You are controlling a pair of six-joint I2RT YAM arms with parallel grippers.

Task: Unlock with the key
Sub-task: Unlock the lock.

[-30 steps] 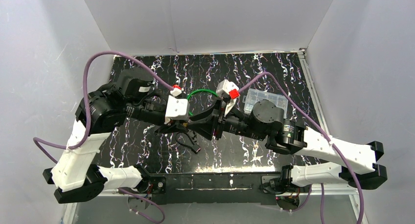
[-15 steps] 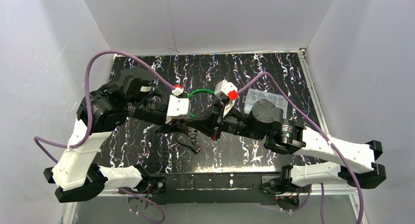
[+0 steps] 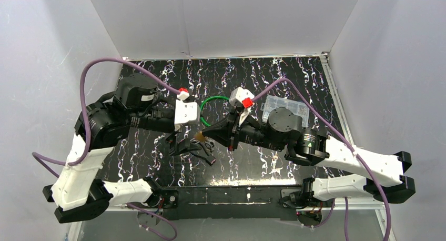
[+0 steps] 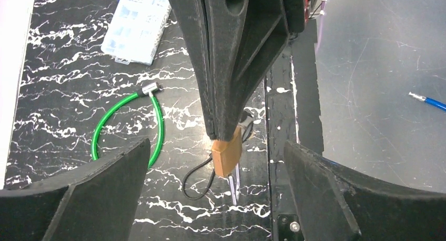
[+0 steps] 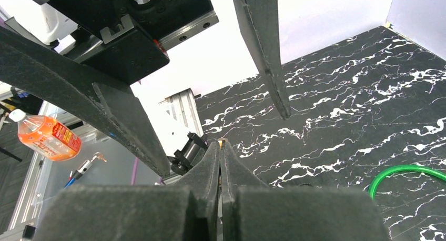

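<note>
Aloft, right fingers pinch the key, left fingers spread.

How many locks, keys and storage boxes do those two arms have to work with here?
Green cable lock: 1
Tan-headed key: 1
Clear compartment box: 1
Total: 3
</note>
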